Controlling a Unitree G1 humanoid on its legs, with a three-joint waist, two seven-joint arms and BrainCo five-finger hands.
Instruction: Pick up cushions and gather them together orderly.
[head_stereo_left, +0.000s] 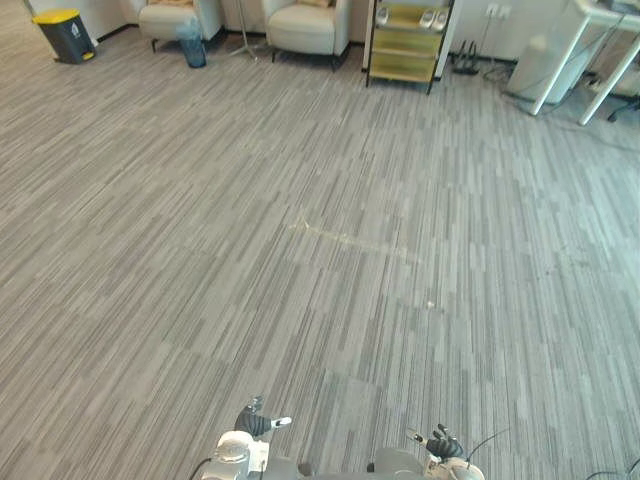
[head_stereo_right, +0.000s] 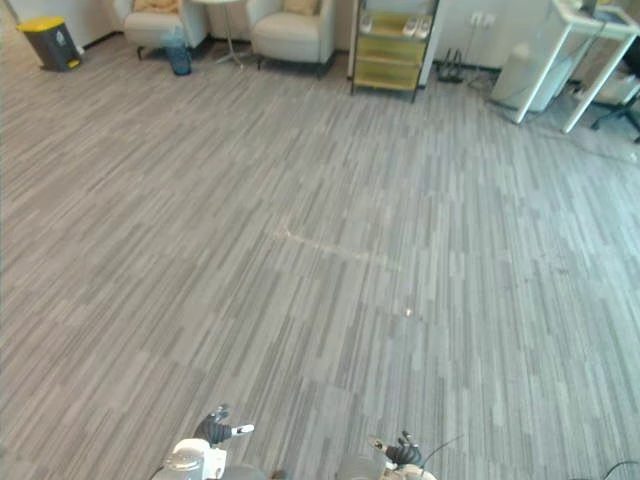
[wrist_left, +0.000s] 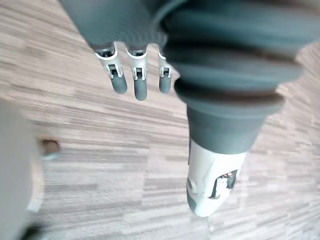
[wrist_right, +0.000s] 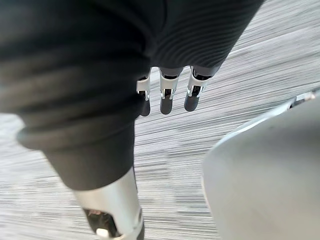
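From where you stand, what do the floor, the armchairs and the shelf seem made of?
Floor: grey carpet tiles, matte, judging by the streaked weave and faint square seams. Armchairs: cream upholstery, smooth-looking, perhaps leather or imitation; too far to tell. Shelf: yellowish boards in a dark frame, likely painted wood or metal.

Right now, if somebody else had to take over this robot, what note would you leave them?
Left hand: fingers straight, open, holding nothing.
Right hand: the same.
Both hang low over the carpet.
Cushions: seemingly one tan cushion on the left armchair, a second cushion on the right armchair, far across the room.
Done: nothing gathered yet.
Left: walk over, pick them up, set them together neatly.
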